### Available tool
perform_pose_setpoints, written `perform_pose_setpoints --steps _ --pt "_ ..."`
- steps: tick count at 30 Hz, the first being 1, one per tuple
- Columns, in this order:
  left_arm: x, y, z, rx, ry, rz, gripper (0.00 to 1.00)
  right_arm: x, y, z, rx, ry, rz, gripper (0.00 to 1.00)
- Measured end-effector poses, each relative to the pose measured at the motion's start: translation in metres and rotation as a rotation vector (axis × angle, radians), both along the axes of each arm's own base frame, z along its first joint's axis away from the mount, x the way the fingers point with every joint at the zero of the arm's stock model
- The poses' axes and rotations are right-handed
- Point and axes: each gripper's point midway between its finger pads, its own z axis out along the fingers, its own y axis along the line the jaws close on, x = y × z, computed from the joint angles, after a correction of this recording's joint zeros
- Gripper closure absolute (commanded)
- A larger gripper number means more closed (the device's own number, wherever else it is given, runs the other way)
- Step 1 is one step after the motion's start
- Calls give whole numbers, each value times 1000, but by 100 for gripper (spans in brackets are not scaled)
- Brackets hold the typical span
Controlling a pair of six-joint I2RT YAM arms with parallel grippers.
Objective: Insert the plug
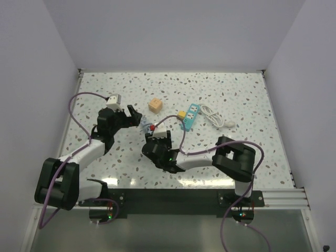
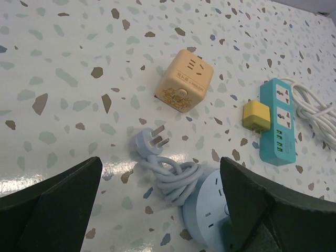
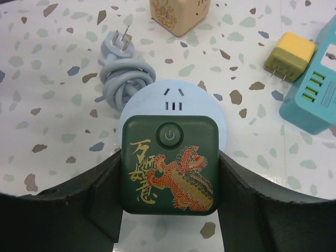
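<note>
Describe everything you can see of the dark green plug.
The dark green plug is a rounded-corner block, plastic-looking, its facing side bearing a power button, gold characters and a red-gold beast. The right gripper clamps its two sides, holding it over the round pale blue socket. Its prongs are hidden, so whether it is seated cannot be told.

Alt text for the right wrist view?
The right gripper holds the plug, dark green with a dragon design, over a round blue socket. Behind lie a coiled cord, a tan cube and a yellow block beside a teal power strip.
</note>
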Motion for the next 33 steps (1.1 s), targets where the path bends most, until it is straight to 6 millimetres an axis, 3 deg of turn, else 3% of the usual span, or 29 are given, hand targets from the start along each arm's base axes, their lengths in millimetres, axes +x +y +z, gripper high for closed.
perform_pose_setpoints --steps 2,6,11,15,21,24,26,33 --pt "1 2 1 3 -4 11 0 4 -3 5 -24 -1 22 35" --pt "2 5 1 8 -6 26 0 11 -3 27 2 -29 64 11" --pt "3 8 5 18 -23 49 0 11 -1 76 123 -88 120 9" --pt "-5 5 16 37 -70 73 0 9 -9 97 180 -114 139 9" --pt "-20 -17 42 54 -157 65 0 13 -54 88 185 -107 114 11" --pt "-23 -13 44 64 -168 92 0 24 -73 83 185 -104 82 14" --pt "-23 -8 41 75 -162 118 0 28 -73 78 183 -95 87 14" --pt "-23 -1 21 118 -102 148 0 20 -46 50 179 -13 194 14"
